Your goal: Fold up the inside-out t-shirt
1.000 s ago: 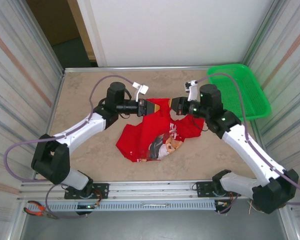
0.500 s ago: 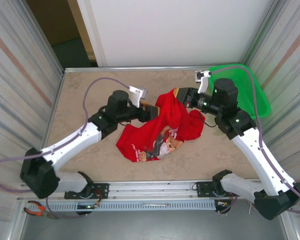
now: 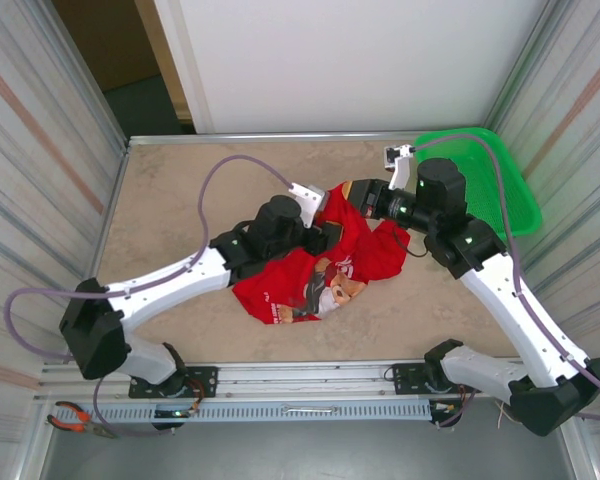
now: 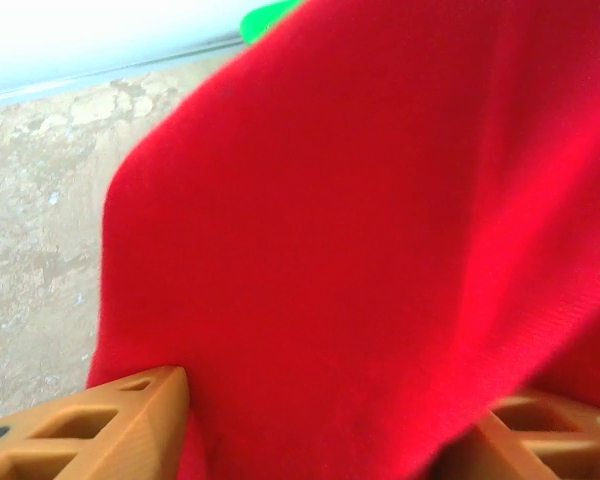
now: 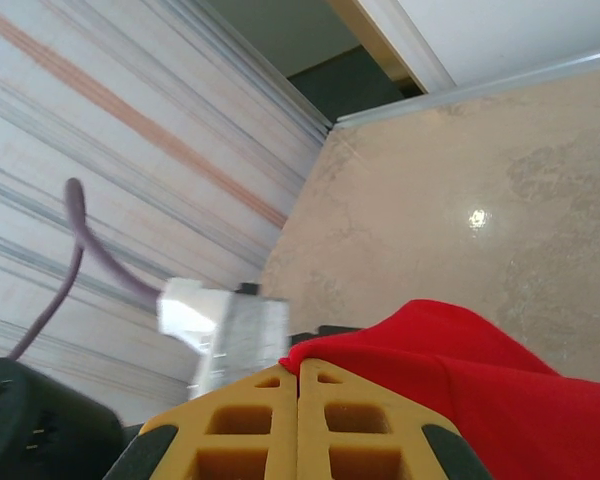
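The inside-out t-shirt (image 3: 320, 275) is bright red and lies crumpled mid-table, a cartoon print facing up. Its upper edge is lifted off the table. My right gripper (image 3: 352, 192) is shut on that raised edge; in the right wrist view the yellow fingers (image 5: 298, 375) meet, with a corner of red cloth (image 5: 480, 370) pinched at their tips. My left gripper (image 3: 325, 235) is pushed into the raised cloth from the left. In the left wrist view its orange fingers (image 4: 130, 410) stand wide apart, open, with red cloth (image 4: 380, 230) hanging between and in front of them.
A green mesh basket (image 3: 490, 180) sits at the back right corner, behind the right arm. The marbled tabletop (image 3: 170, 200) is walled by ribbed panels on both sides. Red-handled pliers (image 3: 75, 418) lie below the rail at the front left.
The left gripper has opened and moved right and forward into the shirt. The right gripper has pulled its edge of the shirt up and back to the right.
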You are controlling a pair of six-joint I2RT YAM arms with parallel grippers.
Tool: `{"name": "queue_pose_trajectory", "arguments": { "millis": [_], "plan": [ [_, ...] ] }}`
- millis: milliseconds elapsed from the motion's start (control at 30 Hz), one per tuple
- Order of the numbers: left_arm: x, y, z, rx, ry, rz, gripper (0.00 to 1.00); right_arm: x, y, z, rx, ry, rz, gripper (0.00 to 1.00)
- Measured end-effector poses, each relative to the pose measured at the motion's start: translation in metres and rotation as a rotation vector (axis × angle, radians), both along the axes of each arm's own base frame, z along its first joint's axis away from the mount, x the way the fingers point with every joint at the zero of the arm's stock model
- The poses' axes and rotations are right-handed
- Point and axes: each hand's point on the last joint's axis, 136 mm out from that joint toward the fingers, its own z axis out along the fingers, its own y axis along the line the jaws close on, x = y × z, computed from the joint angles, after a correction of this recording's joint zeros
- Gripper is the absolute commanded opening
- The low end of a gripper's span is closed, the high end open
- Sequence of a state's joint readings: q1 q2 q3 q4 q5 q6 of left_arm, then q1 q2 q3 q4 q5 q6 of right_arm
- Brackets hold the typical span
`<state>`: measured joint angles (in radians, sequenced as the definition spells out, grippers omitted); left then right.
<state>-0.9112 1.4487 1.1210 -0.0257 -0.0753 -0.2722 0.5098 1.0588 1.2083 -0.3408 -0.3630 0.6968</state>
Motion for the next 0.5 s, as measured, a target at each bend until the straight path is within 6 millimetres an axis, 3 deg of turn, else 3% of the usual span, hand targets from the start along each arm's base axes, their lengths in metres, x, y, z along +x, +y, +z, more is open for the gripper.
{"name": "queue_pose_trajectory", "arguments": {
  "millis": [33, 167, 300, 400, 433, 467, 500],
  "plan": [
    [0.004, -0.001, -0.005, 0.007, 0.007, 0.005, 0.54, 0.000, 0.000, 0.000, 0.002, 0.002, 0.001, 0.00],
    [0.020, 0.001, -0.024, -0.008, 0.075, -0.015, 0.00, 0.003, -0.004, 0.004, 0.008, -0.001, -0.023, 0.00],
    [0.022, -0.001, -0.012, -0.127, 0.131, -0.133, 0.00, 0.030, -0.026, 0.000, 0.036, 0.031, -0.120, 0.00],
    [0.007, -0.007, 0.004, -0.212, 0.173, -0.256, 0.00, 0.068, -0.042, -0.018, 0.056, 0.096, -0.211, 0.00],
    [-0.001, -0.010, 0.011, -0.243, 0.189, -0.305, 0.00, 0.082, -0.045, -0.030, 0.057, 0.127, -0.235, 0.12],
    [-0.008, -0.012, 0.019, -0.279, 0.205, -0.351, 0.00, 0.096, -0.047, -0.045, 0.054, 0.172, -0.256, 0.35],
    [-0.013, -0.013, 0.025, -0.307, 0.215, -0.383, 0.00, 0.106, -0.047, -0.059, 0.043, 0.205, -0.269, 0.48]
  ]
}}
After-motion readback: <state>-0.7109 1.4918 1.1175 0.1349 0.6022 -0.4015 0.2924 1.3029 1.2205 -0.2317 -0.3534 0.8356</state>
